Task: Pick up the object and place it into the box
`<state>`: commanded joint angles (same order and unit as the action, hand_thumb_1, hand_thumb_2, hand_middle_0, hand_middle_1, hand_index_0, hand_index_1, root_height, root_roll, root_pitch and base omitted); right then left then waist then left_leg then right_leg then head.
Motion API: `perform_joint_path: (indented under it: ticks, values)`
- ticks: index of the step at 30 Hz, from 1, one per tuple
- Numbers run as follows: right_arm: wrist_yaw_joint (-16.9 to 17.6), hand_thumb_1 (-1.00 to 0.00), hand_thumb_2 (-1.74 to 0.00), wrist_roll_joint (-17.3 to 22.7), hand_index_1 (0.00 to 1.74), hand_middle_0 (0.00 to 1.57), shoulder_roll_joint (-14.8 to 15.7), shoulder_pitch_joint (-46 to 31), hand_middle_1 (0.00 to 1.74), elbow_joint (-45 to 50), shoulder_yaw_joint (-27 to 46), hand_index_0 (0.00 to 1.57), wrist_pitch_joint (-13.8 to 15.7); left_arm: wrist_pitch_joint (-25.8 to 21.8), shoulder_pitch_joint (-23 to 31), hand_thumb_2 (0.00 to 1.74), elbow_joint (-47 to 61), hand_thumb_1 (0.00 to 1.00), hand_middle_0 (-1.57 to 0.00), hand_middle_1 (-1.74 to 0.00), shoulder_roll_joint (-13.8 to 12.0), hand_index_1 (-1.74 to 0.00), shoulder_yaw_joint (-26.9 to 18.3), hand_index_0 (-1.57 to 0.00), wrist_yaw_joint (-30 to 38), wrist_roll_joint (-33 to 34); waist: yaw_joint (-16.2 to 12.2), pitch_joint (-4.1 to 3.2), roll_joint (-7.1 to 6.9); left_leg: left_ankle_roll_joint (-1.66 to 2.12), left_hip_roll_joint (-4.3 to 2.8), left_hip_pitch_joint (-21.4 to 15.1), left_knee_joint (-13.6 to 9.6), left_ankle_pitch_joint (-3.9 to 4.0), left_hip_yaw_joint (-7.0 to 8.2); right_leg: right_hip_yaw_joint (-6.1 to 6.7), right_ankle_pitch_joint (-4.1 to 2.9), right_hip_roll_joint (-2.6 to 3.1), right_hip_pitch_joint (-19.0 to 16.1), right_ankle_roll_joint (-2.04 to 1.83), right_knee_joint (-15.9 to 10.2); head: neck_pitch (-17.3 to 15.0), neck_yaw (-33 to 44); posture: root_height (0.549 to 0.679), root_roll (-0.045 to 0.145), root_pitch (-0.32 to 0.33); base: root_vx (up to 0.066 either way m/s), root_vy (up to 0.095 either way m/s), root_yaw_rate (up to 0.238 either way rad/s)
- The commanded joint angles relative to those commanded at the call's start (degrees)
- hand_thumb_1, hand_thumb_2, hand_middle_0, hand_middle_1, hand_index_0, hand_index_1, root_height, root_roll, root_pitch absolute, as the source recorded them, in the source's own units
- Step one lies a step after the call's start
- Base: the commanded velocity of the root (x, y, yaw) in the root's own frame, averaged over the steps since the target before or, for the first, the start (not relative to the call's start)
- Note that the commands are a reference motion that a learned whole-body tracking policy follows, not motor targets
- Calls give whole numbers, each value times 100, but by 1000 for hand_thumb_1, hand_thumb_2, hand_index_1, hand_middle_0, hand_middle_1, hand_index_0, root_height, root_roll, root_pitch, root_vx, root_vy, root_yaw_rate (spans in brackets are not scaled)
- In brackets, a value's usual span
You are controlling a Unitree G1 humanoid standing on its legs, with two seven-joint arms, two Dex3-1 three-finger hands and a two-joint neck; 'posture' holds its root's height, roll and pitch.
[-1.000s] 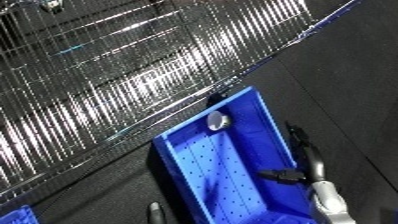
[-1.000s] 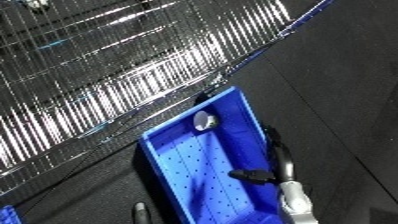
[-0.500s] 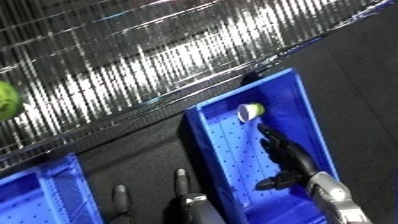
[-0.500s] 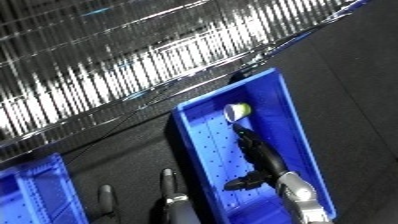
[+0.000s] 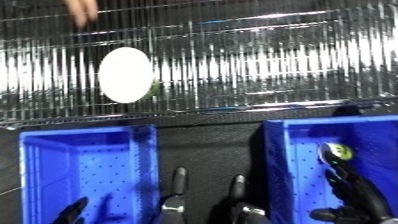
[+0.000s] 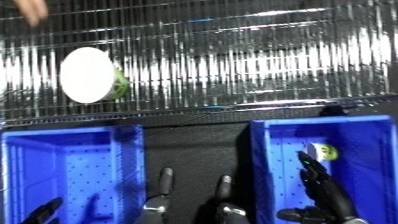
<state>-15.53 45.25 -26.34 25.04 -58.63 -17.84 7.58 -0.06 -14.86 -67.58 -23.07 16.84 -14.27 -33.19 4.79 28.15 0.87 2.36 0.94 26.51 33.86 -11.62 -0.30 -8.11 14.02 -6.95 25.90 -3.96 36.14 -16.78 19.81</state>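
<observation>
Right hand (image 5: 355, 192) fingers straight over right bin (image 5: 277, 165); left hand (image 5: 173, 192) relaxed, empty. Risk: white-green object (image 5: 126, 75) on far wire surface (image 5: 266, 55) rolls during reach.

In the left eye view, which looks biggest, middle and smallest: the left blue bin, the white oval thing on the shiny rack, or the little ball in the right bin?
Largest to smallest:
1. left blue bin
2. white oval thing
3. little ball

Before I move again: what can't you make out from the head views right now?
- White oval object on the wire rack: blown out, identity unclear.
- Small object in the right bin: blurred, partly behind the right hand.
- Left hand: palm cut off by the lower edge.
</observation>
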Motion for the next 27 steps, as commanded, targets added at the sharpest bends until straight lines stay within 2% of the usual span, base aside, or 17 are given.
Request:
perform_joint_path:
  ticks: [7,14,19,23,27]
  values:
    - [71,0,0,-133,0,0,158,-112,0,-95,-102,0,117,-114,114,0,-21,0,0,0,-2,0,-91,0,-113,-42,114,35,-84,-39,-31,91,217,-96,-18,-89,103,-58,17,4,217,360,811,646,48,57,19,5,20]
    - [51,0,0,-206,0,0,249,-170,0,-234,-156,0,172,-406,192,0,72,0,0,0,-26,0,-214,0,-161,-265,211,49,-164,-41,-72,116,253,-114,-27,-141,154,-115,30,-18,335,484,1131,643,41,52,10,17,15]
    - [62,0,0,-184,0,0,293,-216,0,-308,-166,0,204,-641,234,0,300,0,0,0,-69,0,-246,0,-209,-393,283,61,-210,-39,-79,129,245,-118,-52,-181,169,-139,39,-30,384,479,1073,642,37,52,6,6,53]
    - [121,0,0,-107,0,0,292,-310,0,-319,-129,0,242,-913,310,0,1131,0,0,0,-140,0,-160,0,-480,-676,394,126,-226,-27,-71,105,108,-74,-123,-244,158,-166,23,-59,384,528,776,642,33,53,0,-1,100]
    - [138,0,0,-37,0,0,248,-389,0,-330,-77,0,281,-1129,389,0,1914,0,0,0,-263,0,-83,0,-669,-907,465,160,-192,-28,-43,110,38,-57,-165,-287,140,-194,28,-82,377,489,521,643,32,56,-12,-4,124]
